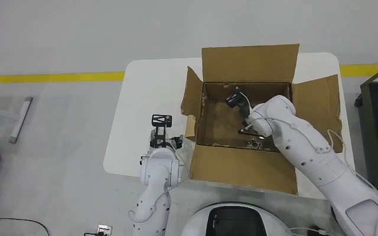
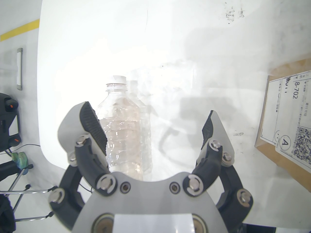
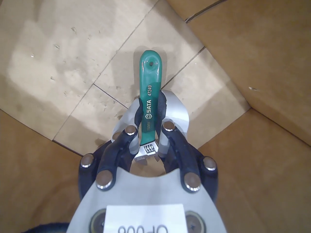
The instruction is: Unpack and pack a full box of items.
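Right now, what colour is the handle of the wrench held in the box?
The wrench handle is green; the right wrist view shows it best.

The white table (image 2: 102,25) is strongly overexposed in the left wrist view, and the clear bottle (image 2: 121,127) is half washed out by glare. The inside of the box (image 1: 215,124) is seen dim from the top; pale light patches are thrown on its floor. Straight edges are bent in both wrist views.
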